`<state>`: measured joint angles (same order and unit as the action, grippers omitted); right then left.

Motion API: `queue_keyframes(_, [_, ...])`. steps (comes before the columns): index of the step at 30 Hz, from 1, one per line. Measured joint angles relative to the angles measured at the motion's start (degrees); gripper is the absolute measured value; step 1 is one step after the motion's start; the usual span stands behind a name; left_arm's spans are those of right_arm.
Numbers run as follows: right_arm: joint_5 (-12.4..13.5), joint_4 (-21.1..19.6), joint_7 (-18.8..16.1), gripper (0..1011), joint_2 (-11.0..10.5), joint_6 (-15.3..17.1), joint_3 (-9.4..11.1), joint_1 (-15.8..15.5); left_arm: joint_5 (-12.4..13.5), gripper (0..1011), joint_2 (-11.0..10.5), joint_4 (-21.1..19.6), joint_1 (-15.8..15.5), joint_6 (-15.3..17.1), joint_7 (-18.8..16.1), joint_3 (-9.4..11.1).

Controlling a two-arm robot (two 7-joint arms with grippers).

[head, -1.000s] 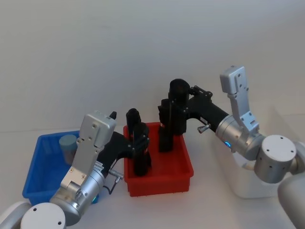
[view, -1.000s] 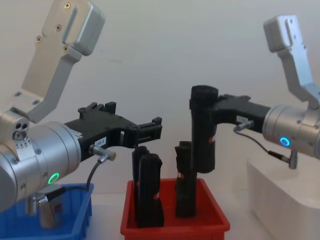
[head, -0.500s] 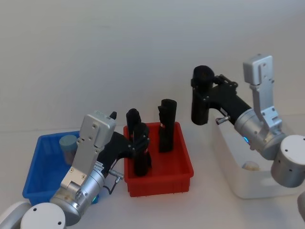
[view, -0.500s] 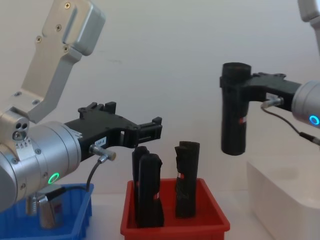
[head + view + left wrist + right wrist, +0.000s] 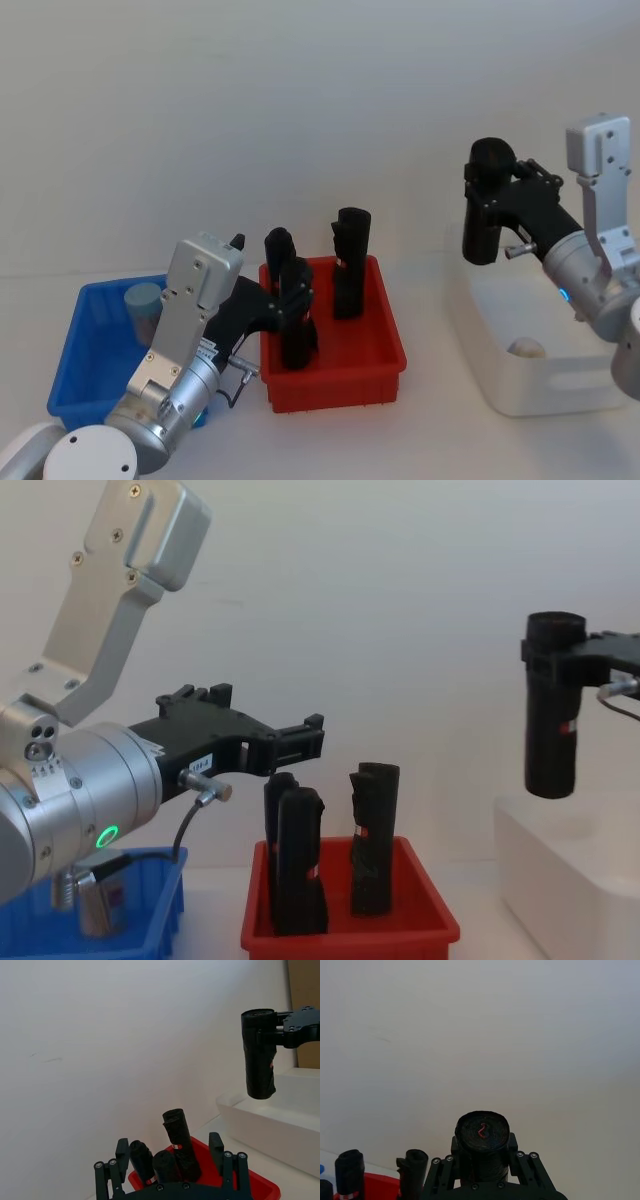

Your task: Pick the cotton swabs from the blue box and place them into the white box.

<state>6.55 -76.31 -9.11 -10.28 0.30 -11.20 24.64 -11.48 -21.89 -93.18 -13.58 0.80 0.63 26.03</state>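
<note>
One cotton swabs jar (image 5: 143, 305) with a pale lid stands in the far corner of the blue box (image 5: 75, 372), and it also shows in the chest view (image 5: 95, 900). My left gripper (image 5: 283, 303) hovers open and holds nothing, above the gap between the blue box (image 5: 165, 920) and the red bin, with its fingers (image 5: 122, 1149) spread wide. My right gripper (image 5: 480, 195) is shut on a tall black upright object (image 5: 553, 730), held in the air over the white box (image 5: 545, 392). A small pale round thing (image 5: 525, 348) lies inside the white box.
A red bin (image 5: 340, 385) between the two boxes holds three tall black upright objects (image 5: 350, 262). The white box (image 5: 570, 880) stands at the right edge of the table. A plain white wall rises behind.
My right gripper has carried the black object up from the red bin and to the right, over the white box. The left arm has not moved.
</note>
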Motion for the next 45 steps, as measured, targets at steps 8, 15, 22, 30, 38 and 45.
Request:
queue_keyframes(8, [-0.24, 0.96, 2.01, 504, -1.1, 0.59, 1.3, -0.52, 0.0, 1004, 0.0, 0.0, 0.0, 0.0, 0.0, 0.0])
queue_keyframes(15, [-0.09, 3.3, 2.23, 548, -1.55, -0.08, 1.94, -0.39, 0.0, 1004, 0.0, 0.0, 0.0, 0.0, 0.0, 0.0])
queue_keyframes(22, [0.28, 6.04, 1.31, 751, -1.65, -1.45, 2.21, 0.19, 0.0, 1004, 0.0, 0.0, 0.0, 0.0, 0.0, 0.0])
queue_keyframes(30, [0.56, 8.43, -0.03, 954, -1.52, -3.11, 2.24, 0.91, 0.0, 1004, 0.0, 0.0, 0.0, 0.0, 0.0, 0.0])
queue_keyframes(38, [0.65, 9.21, -0.85, 1002, -1.42, -4.25, 2.18, 1.18, 0.0, 1004, 0.0, 0.0, 0.0, 0.0, 0.0, 0.0])
queue_keyframes(45, [0.7, 9.48, -1.29, 1002, -1.38, -4.83, 2.14, 1.27, 0.0, 1004, 0.0, 0.0, 0.0, 0.0, 0.0, 0.0])
